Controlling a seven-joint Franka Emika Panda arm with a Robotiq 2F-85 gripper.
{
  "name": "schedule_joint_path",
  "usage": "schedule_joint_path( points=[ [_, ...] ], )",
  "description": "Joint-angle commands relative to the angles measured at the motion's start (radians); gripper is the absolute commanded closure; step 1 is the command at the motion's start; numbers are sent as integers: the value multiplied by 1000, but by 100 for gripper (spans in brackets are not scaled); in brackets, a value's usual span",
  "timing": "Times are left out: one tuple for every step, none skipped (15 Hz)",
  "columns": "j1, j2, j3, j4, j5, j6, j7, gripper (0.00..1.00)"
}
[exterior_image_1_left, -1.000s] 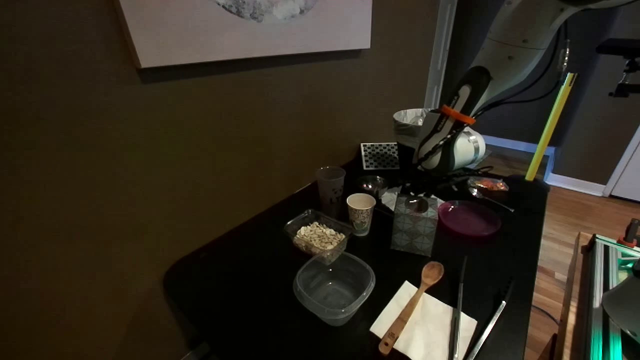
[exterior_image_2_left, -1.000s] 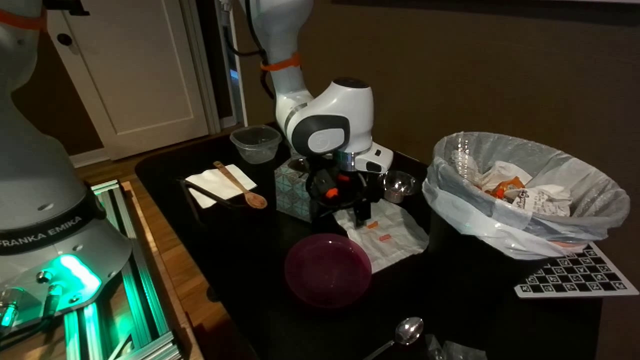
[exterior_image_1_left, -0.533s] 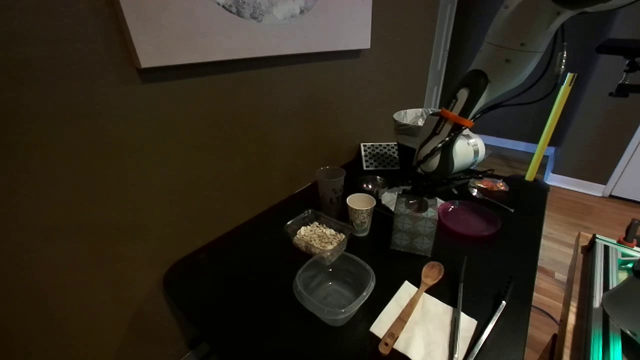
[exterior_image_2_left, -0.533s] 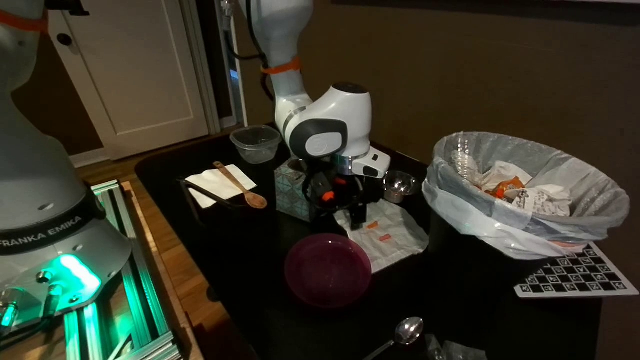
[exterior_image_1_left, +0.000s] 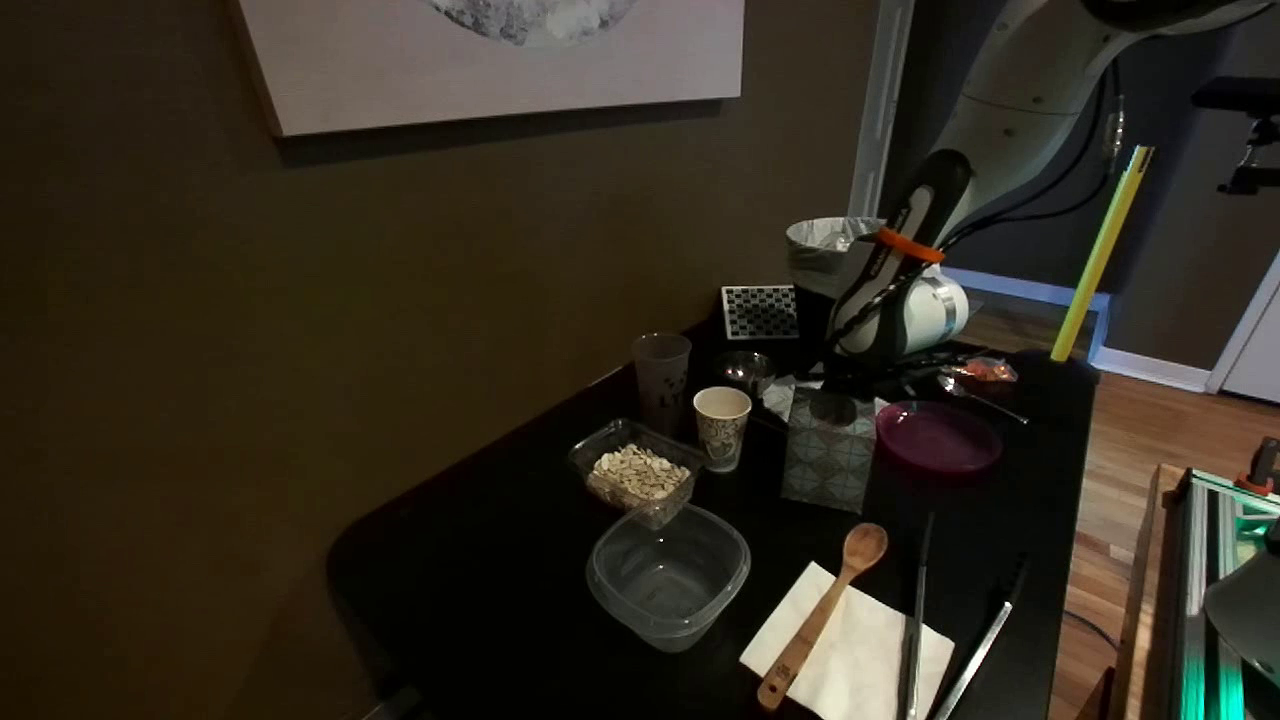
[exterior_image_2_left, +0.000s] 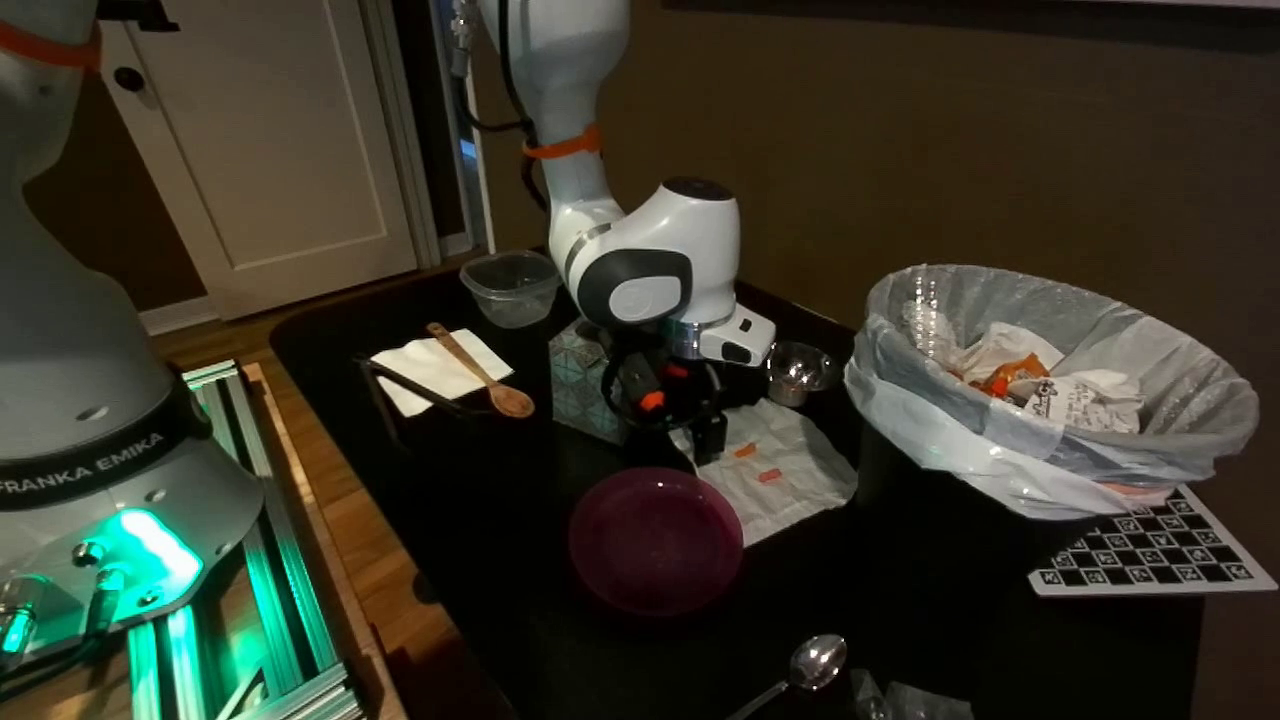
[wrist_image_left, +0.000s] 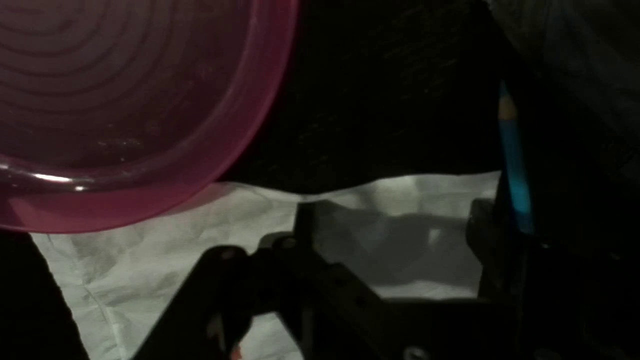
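Note:
My gripper (wrist_image_left: 392, 222) stands open, low over the crumpled white paper (wrist_image_left: 150, 265). In the wrist view the paper shows between the spread fingers, in shadow; whether they touch it I cannot tell. A pink plate (wrist_image_left: 270, 95) lies just beyond the paper, its edge overlapping it. A blue pencil (wrist_image_left: 515, 165) shows beside the right-hand finger; what it rests on is too dark to tell. In an exterior view the paper (exterior_image_2_left: 790, 480) bears two small orange-red marks (exterior_image_2_left: 745, 450), and the patterned tissue box (exterior_image_2_left: 580, 385) stands close to the gripper, partly hidden by it.
A bagged trash bin (exterior_image_2_left: 1050, 480) and a metal bowl (exterior_image_2_left: 800, 372) stand near the arm. A metal spoon (exterior_image_2_left: 818, 660) lies past the plate. Wooden spoon (exterior_image_1_left: 830, 610), napkin, tongs (exterior_image_1_left: 980, 655), paper cup (exterior_image_1_left: 722, 430), oats tub (exterior_image_1_left: 640, 472) and clear container (exterior_image_1_left: 668, 580) lie beyond the box.
The arm has sunk steadily, and the gripper has come down over the paper, shifting slightly toward the plate. The objects on the table have stayed where they were.

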Motion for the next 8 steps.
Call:
schedule_joint_path(
  points=[
    [20, 20, -12, 16, 20, -4, 8, 54],
    [22, 18, -14, 19, 20, -5, 9, 60],
    [24, 19, -15, 20, 19, -5, 10, 69],
    [26, 19, -16, 22, 19, -5, 10, 75],
    [27, 17, -17, 23, 18, -6, 10, 82],
    [28, 14, -17, 22, 17, -6, 8, 87],
    [26, 6, -15, 19, 17, -8, 6, 88],
    [22, -2, -13, 16, 18, -11, 4, 90]
  ],
)
